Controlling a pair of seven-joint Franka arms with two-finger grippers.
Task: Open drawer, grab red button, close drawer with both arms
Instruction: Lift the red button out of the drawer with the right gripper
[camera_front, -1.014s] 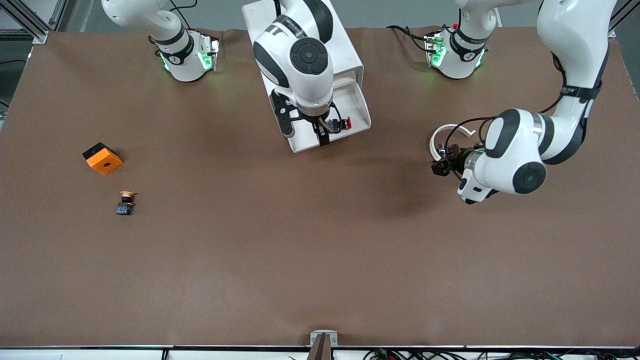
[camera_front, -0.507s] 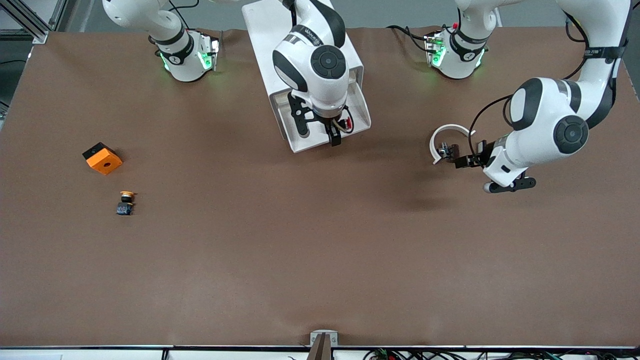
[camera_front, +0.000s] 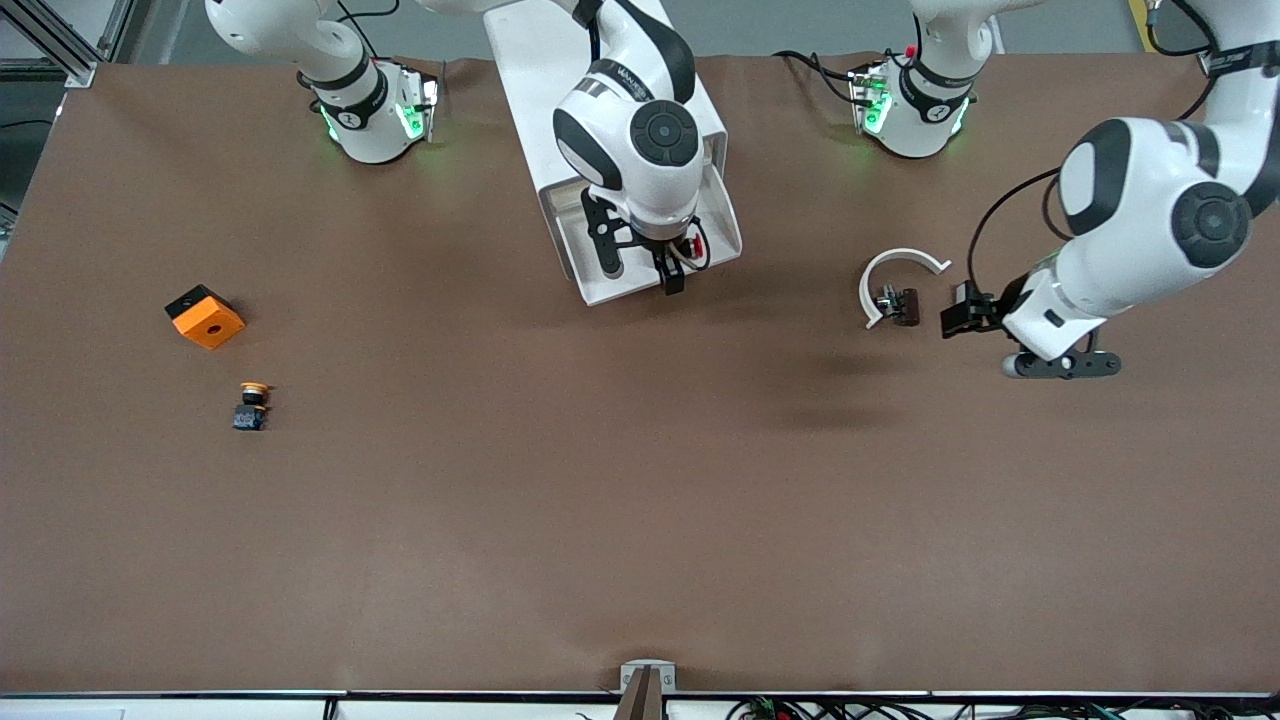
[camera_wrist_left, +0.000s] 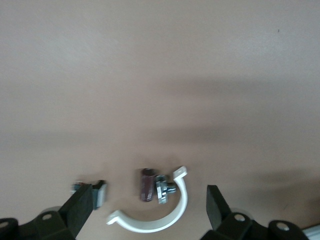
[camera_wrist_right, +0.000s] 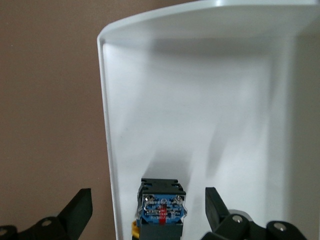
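I've got the drawer (camera_front: 655, 262) pulled out of the cabinet (camera_front: 560, 70) at top centre of the front frame, its white tray open toward the camera. My right gripper (camera_front: 668, 270) sits down in that tray, and in the right wrist frame its fingers (camera_wrist_right: 75, 212) are spread wide with the button (camera_wrist_right: 161, 210) sitting between them, low in the frame — not pinched, gaps on both sides. I can see the blue-and-black body face on, with a bit of red in the middle; in the front frame the red cap (camera_front: 697, 246) peeks out beside the gripper, over the tray floor.

My left gripper (camera_front: 975, 312) is at the right of the front frame, high over the bare table (camera_front: 640, 520), fingers spread and holding nothing. Just beside it, toward the frame's centre, lies a white clip (camera_front: 890, 272) — a curved band with a small dark block on it. The left wrist frame shows that clip (camera_wrist_left: 165, 220) between the open fingers (camera_wrist_left: 77, 212), near the bottom edge.

Over at the left of the front frame sit the orange cube (camera_front: 205, 316) and, lower down, the yellow button (camera_front: 251, 405), well apart from both arms.
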